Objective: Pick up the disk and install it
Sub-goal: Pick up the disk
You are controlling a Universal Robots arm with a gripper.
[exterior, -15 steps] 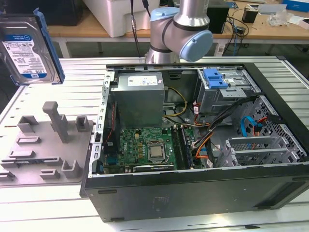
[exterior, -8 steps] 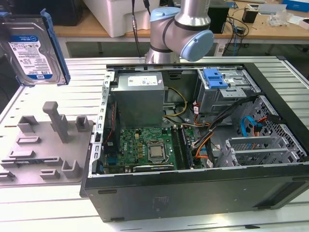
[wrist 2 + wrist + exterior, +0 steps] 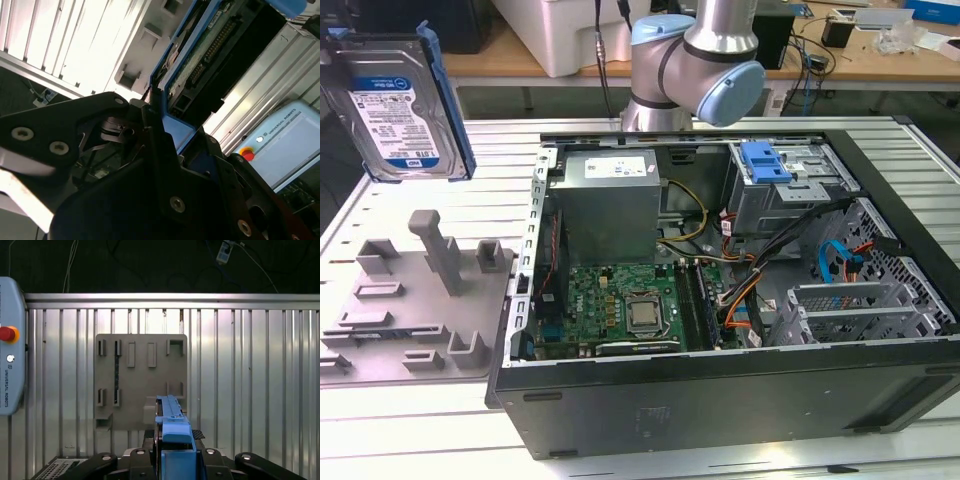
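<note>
Clamping the blue carrier frame, the gripper [image 3: 173,440] holds the disk [image 3: 402,105] in the air, its fingers [image 3: 152,120] drawn narrow against the carrier's end. In the exterior view the disk stands on edge, long axis near upright and slightly tilted, label facing the camera. It hangs above the grey fixture plate [image 3: 395,310], to the exterior view's left of the open computer case [image 3: 720,405].

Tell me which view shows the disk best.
The exterior view: the disk hangs in the air, labelled face and blue carrier plain to see. In the first wrist view the disk sits edge-on in the end effector; the second wrist view has its connector end, close and dark.
</note>
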